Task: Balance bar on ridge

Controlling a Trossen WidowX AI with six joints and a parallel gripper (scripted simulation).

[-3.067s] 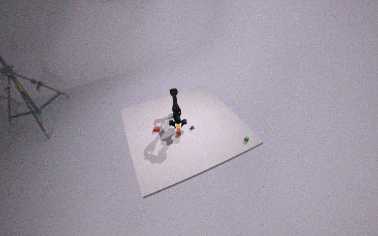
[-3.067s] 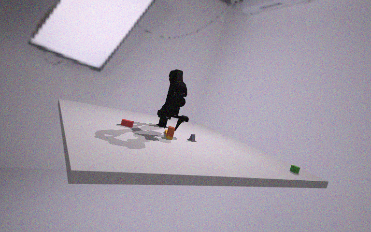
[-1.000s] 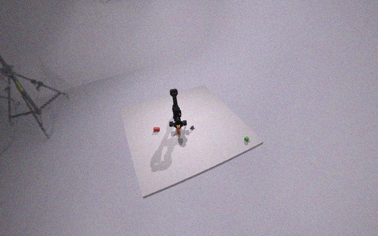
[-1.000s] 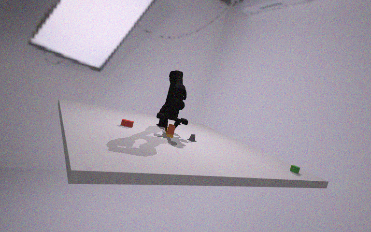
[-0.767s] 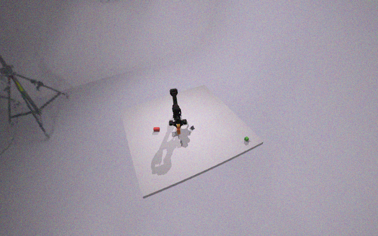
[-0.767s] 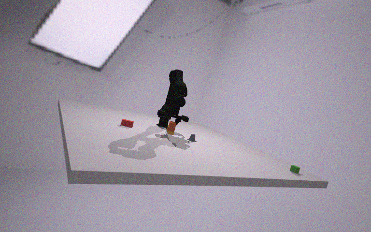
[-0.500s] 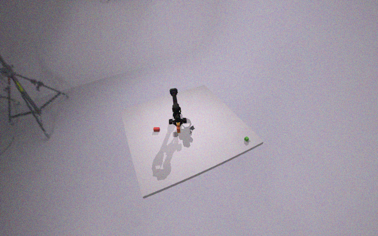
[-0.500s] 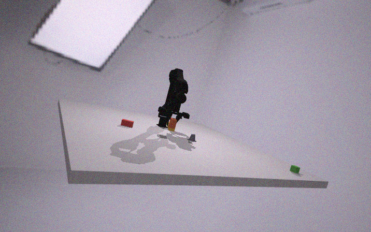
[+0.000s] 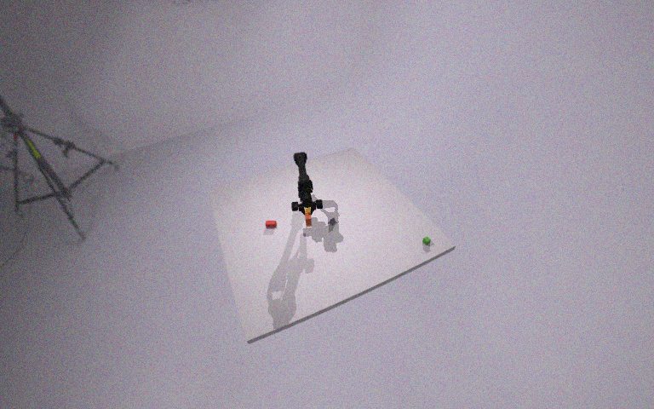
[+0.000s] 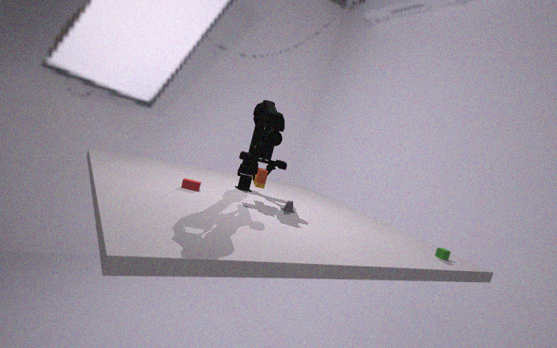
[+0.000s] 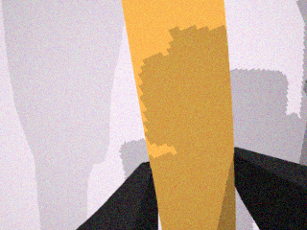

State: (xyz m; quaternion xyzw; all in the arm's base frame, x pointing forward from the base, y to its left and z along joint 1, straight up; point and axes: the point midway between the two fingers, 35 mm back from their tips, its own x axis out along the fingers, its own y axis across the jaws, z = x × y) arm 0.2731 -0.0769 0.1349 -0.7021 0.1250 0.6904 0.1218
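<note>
The bar [image 9: 308, 220] [image 10: 261, 176] [image 11: 187, 96] is yellow-orange with a redder orange end in the top and exterior views. It is held in the air above the table [image 9: 386, 250] [image 10: 328, 246]. My gripper [image 9: 307, 210] [image 10: 262, 171] [image 11: 190, 164] is shut on the bar, with one dark finger against each side in the wrist view. The ridge [image 9: 332, 221] [image 10: 289, 206] is a small dark grey wedge standing on the table, to the right of the gripper and bar in the top and exterior views. The bar is apart from the ridge. The bar's far end is out of the wrist view.
A red block [image 9: 271, 224] [image 10: 191, 185] lies on the table left of the arm. A green block [image 9: 427, 240] [image 10: 442, 253] lies near the table's right front corner. The arm's shadow falls over the table and around the ridge.
</note>
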